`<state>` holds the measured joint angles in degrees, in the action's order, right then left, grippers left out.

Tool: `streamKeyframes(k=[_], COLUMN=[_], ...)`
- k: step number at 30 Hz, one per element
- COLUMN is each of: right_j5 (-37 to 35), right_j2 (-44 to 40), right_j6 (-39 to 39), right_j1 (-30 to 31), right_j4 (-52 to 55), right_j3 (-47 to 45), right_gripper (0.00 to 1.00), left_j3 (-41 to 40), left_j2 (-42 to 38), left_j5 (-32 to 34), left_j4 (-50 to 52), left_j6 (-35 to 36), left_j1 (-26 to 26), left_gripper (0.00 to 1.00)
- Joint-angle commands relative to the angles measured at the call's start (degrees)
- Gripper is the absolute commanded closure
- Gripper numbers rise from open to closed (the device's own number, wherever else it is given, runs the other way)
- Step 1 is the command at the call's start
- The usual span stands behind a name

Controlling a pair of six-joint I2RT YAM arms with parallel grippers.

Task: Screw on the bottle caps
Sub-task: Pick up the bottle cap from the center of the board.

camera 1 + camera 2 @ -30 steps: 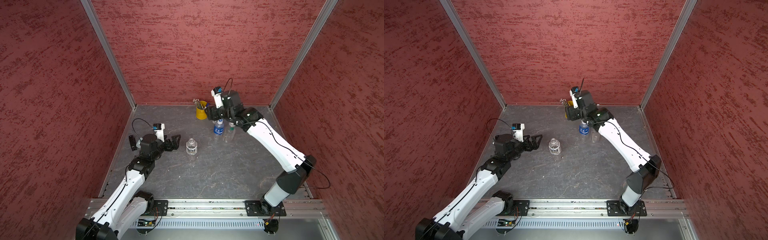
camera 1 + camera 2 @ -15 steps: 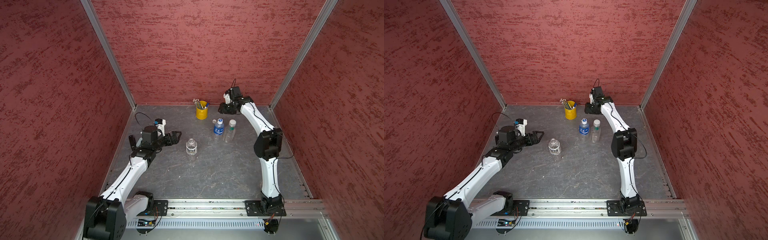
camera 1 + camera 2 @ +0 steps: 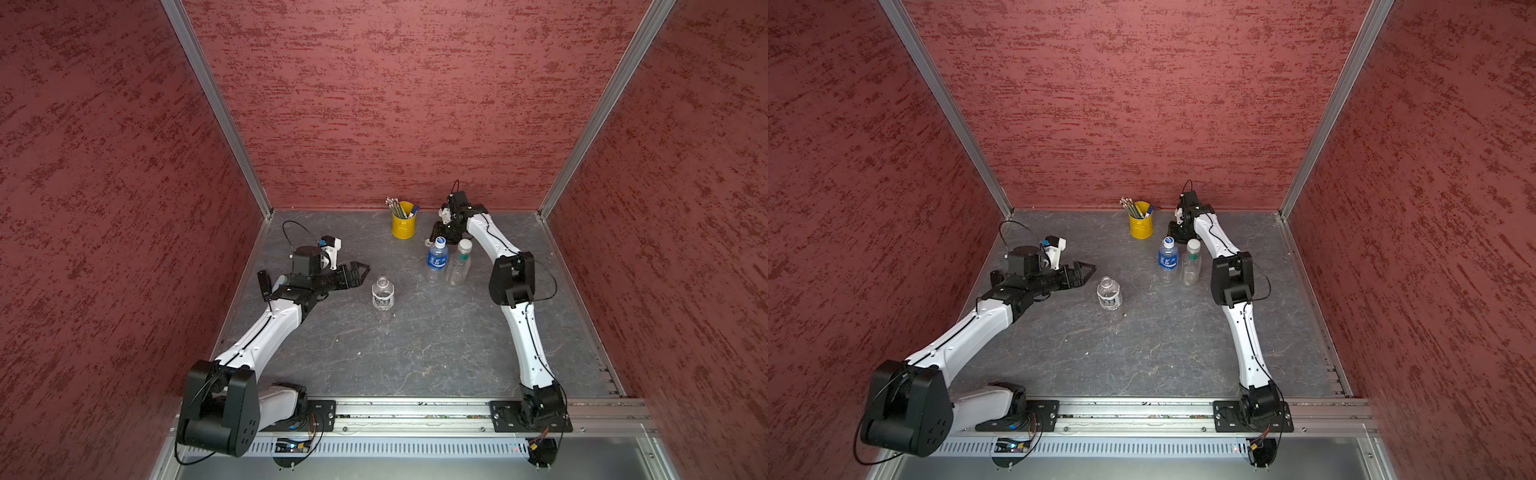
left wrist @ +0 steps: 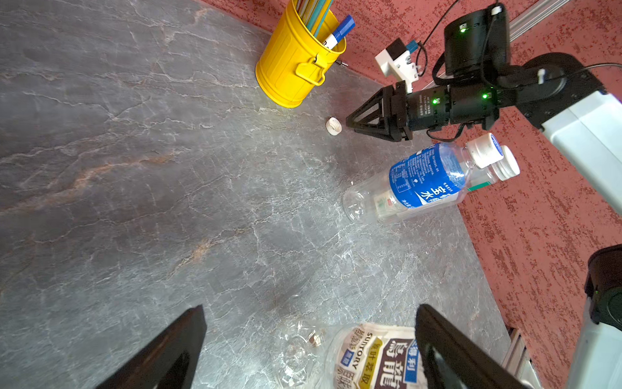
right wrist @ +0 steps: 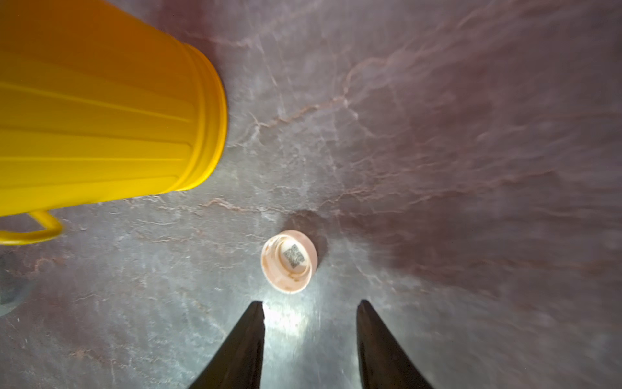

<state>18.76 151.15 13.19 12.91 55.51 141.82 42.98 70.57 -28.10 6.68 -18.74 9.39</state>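
Item under inspection: the small white cap [image 5: 288, 261] with a dark square mark inside. It lies open side up on the table [image 3: 415, 353], just beside the foot of the yellow pencil cup [image 3: 403, 222]. The right gripper [image 5: 310, 303] is low behind the cap with its jaws partly open and holding nothing; the cap is just ahead of the fingertips, not between them. Near the cup stand the blue-labelled bottle [image 3: 436, 257] and the clear bottle [image 3: 459, 266] with a green neck band, close together. Each carries a cap, but how tight these are cannot be told. The white-labelled bottle [image 3: 382, 295] stands well apart from the cup with a bare neck, and appears to be the cap's destination. The left gripper [image 3: 361, 270] waits beside this bottle, fully open and empty. Risks noted:

- The cap is low and light, so jaws closing off-centre could skid it against the cup or tip it on edge.
- It lies inverted, so it must be turned over before it will thread.
- The right forearm passes close by the two standing bottles and could topple them when it swings.
- The open bottle looks empty, so a hard or off-centre squeeze from the left gripper may dent it or knock it over.
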Motion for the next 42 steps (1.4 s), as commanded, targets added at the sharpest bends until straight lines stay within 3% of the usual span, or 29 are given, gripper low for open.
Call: streamKeyframes(k=[1,11,26,37,42], right_j5=[3.3,3.7,-4.8,-6.1,-0.5], right_j2=[1.5,4.4,3.7,-15.9,-26.8], right_j6=[1.5,4.3,6.0,1.9,0.2], right_j1=[0.0,0.2,0.2,-2.0,-1.7], right_j4=[-2.6,-5.5,-5.3,-8.3,-3.1], right_j3=[1.5,1.5,0.7,-4.8,-6.2], right_gripper=[0.53,0.57,1.0,1.0,1.0], left_j3=[1.3,0.9,0.5,2.0,4.4], left_j2=[0.3,0.2,-1.4,-11.1,-14.9], left_j5=[-1.4,-1.4,-0.7,0.6,-0.1], left_j4=[0.7,1.1,2.4,1.1,1.9], left_j6=[1.6,1.6,1.7,8.0,12.7], left_j1=[-0.6,-0.7,-0.9,-1.0,-0.9], left_gripper=[0.0,0.0,0.0,0.0,0.0])
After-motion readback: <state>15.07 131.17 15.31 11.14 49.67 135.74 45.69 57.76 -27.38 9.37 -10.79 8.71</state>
